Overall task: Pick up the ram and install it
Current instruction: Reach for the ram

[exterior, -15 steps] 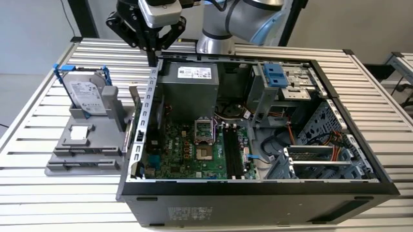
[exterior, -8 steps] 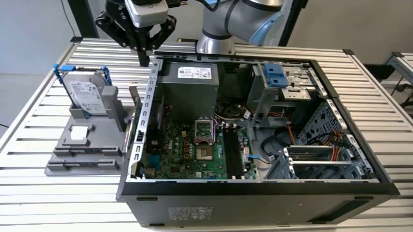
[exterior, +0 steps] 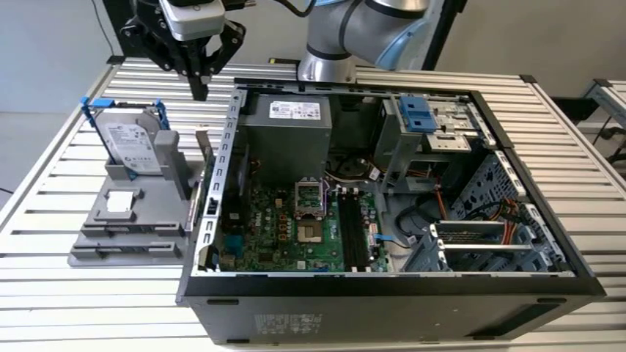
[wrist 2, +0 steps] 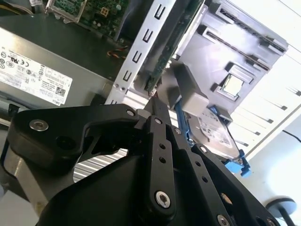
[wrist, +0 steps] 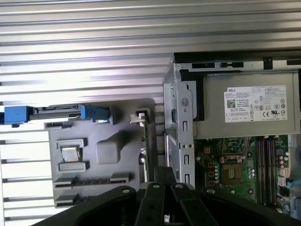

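Silver slats make the table (exterior: 78,308), and on it lies an open computer case (exterior: 391,293) with a grey holder (exterior: 127,220) touching its outer wall. The gripper (exterior: 201,92) hangs above the far edge of this holder, with its black fingers pointing straight down. The fingers are pressed together into one narrow tip and they hold nothing.

The ram (exterior: 204,158) sits in the long slots at the holder's near end, and an expansion card stands directly below the fingertips and apart from them. In the first wrist view this card appears as a thin green line (wrist: 146,141) between the holder and the silver case wall. In the second wrist view its green edge (wrist 2: 164,61) runs away from the fingertip.

Farther from the gripper, on the side of the card away from the case, a hard drive (exterior: 132,143) in a blue frame stands upright in the same holder. On the other side of the gripper, inside the case, the green motherboard (exterior: 284,227) lies flat, and its long black memory slots (exterior: 354,227) are unfilled.
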`<control>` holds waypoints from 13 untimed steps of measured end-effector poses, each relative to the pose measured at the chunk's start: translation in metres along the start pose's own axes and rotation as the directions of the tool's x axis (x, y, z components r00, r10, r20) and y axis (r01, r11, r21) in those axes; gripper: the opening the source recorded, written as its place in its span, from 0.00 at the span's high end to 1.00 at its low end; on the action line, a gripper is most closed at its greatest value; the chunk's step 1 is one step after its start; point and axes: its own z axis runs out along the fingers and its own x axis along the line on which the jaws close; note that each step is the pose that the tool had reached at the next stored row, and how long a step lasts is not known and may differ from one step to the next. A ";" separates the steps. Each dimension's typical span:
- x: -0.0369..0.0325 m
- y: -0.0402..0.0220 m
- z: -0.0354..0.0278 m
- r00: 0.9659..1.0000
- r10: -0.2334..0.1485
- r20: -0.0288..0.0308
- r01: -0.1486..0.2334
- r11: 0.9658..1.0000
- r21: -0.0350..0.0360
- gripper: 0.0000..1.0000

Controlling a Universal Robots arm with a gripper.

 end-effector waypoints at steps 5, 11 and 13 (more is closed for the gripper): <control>0.0182 -0.0015 -0.0004 1.000 -0.002 0.000 0.002 1.000 0.000 1.00; 0.0406 -0.0032 -0.0010 1.000 -0.005 0.000 0.005 1.000 0.000 1.00; 0.0487 -0.0038 -0.0011 1.000 -0.007 0.000 0.007 1.000 0.000 1.00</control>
